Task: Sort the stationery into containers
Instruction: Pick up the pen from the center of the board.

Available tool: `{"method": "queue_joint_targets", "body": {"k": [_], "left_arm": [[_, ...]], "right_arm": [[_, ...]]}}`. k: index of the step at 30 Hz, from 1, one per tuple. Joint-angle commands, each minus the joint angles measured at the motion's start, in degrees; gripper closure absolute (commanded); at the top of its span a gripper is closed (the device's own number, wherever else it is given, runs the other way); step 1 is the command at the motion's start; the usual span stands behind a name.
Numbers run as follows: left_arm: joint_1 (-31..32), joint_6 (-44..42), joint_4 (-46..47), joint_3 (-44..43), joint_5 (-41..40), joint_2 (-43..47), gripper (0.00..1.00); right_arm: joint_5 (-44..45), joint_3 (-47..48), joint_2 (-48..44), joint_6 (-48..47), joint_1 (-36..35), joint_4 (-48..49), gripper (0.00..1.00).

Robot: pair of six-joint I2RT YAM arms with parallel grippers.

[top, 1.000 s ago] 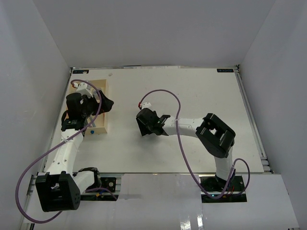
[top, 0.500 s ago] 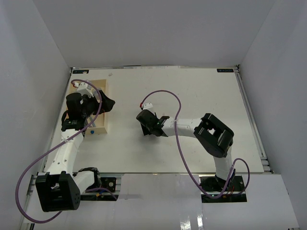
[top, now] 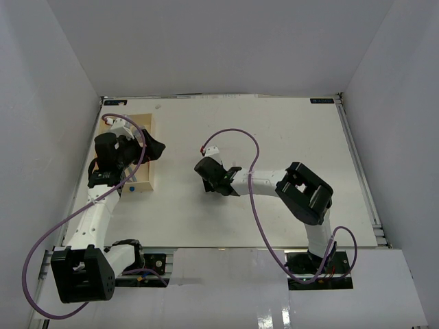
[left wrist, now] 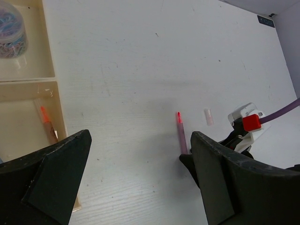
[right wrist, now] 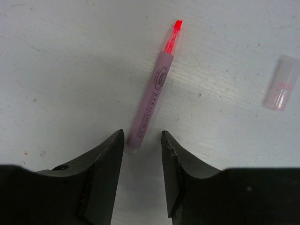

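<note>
Over at the left claw (left wrist: 140, 136): hangs above the tray (left wrist: 50, 56), spread wide, grips nothing. Looks down along the tray's right-hand wall, with a round pot (left wrist: 10, 33) in the far compartment and an orange pen (left wrist: 45, 117) lying in the next one, close against that wall. Moving right off the tray edge: onto a broad run of white table (left wrist: 140, 56), plenty of room to swing. Then mid-table, well away from every edge, to the pink marker (right wrist: 149, 101), uncapped, red tip pointing away. At its back end, the right claw (right wrist: 142, 134): sits low, straddles that end with jaws half apart, not clamped, a sliver of table showing on the right side. Further right, lying apart from the marker, a clear cap (right wrist: 280, 89).
</note>
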State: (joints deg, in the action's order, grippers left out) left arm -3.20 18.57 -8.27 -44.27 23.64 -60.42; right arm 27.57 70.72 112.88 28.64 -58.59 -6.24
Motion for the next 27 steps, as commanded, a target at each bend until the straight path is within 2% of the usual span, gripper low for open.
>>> {"method": "queue_joint_targets", "body": {"k": [1, 3, 11, 14, 18, 22, 27], "left_arm": [[0.1, 0.7, 1.3, 0.6, 1.8, 0.7, 0.02], [0.1, 0.7, 1.9, 0.8, 3.2, 0.7, 0.02], [0.1, 3.9, 4.2, 1.5, 8.6, 0.0, 0.02], [0.5, 8.2, 6.8, 3.4, 11.4, 2.1, 0.02], [2.5, 12.9, 9.9, 4.7, 12.9, 4.6, 0.02], [11.5, 16.8, 15.4, 6.0, 10.0, 6.5, 0.02], [18.6, 20.8, 22.4, 6.5, 5.6, 5.7, 0.02]], "right_arm": [[2.4, -1.1, 2.8, 2.5, 0.4, -0.1, 0.58], [2.9, -2.3, 2.4, 2.8, 0.4, 0.0, 0.69], [2.1, -8.1, -3.7, 3.1, 0.4, 2.7, 0.92], [2.3, -11.5, -9.1, 2.1, 0.2, 5.4, 0.92], [-0.1, -17.9, -20.8, -1.2, 0.2, 15.0, 0.92], [-3.6, -21.8, -29.1, -3.2, -0.7, 20.7, 0.92], [-9.5, -28.4, -38.2, -5.2, -1.0, 35.6, 0.92]]}}
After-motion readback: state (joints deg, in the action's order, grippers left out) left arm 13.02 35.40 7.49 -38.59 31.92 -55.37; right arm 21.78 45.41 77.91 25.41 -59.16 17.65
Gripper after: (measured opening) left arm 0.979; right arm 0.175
